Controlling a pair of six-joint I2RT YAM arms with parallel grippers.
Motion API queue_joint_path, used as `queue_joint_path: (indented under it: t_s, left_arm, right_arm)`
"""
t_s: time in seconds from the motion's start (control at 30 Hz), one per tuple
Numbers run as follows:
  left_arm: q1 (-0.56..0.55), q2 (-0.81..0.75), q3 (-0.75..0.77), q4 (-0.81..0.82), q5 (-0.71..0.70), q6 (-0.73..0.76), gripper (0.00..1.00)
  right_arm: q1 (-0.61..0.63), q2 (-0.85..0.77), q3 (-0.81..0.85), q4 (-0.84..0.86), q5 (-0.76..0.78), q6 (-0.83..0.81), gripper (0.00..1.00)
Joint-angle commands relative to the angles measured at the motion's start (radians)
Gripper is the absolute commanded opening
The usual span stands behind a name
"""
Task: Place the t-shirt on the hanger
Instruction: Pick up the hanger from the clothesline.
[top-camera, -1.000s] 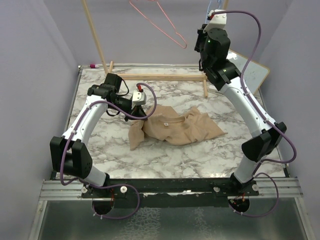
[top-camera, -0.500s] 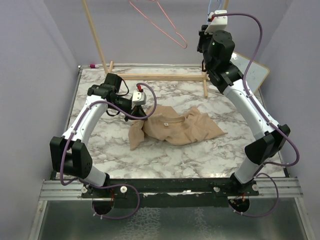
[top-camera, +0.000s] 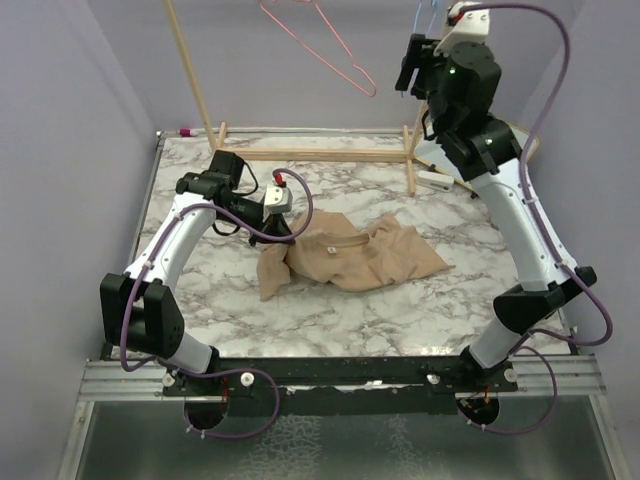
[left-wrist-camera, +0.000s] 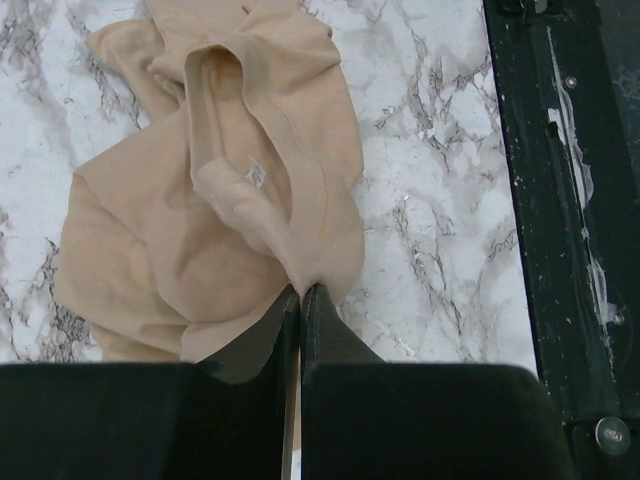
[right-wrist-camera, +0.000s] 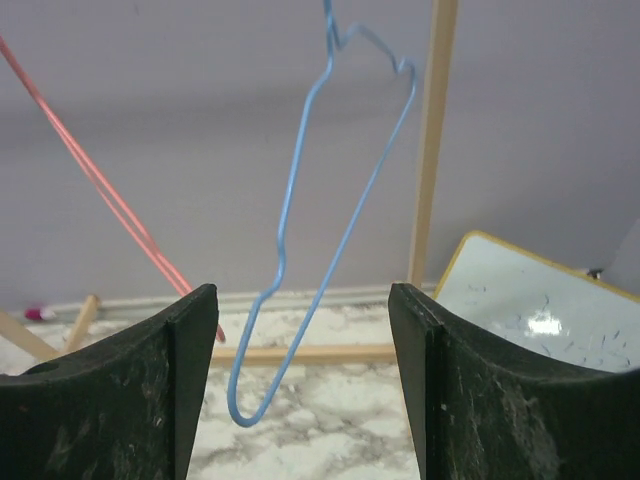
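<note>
Left hand (left-wrist-camera: 300, 292): clenched on a fold of the t-shirt (top-camera: 352, 256) at the edge near the neck opening, low over the counter (top-camera: 400, 310). The t-shirt lies crumpled at mid-counter, its neck label facing up. Right hand (right-wrist-camera: 300, 300): raised high at the far right, fingers spread wide and grasping nothing. The hanger (right-wrist-camera: 281, 240) hangs beyond the gap between them, touching neither finger. A pink hanger (top-camera: 330, 50) hangs to its left from the wooden rack (top-camera: 300, 155).
</note>
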Motion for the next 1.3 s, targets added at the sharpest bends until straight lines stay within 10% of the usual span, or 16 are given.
queue_joint_path:
  t_s: [0.0,1.27]
  left_arm:
    - [-0.003,-0.029,-0.013,0.006,0.062,0.010,0.00]
    - [-0.009,-0.088,-0.119,0.086,0.109,-0.022,0.00]
  right_arm:
    - [-0.014,0.048,0.234,-0.129,0.004,0.060,0.69]
    - [-0.080,0.403,0.394,0.064,-0.140,0.236,0.56]
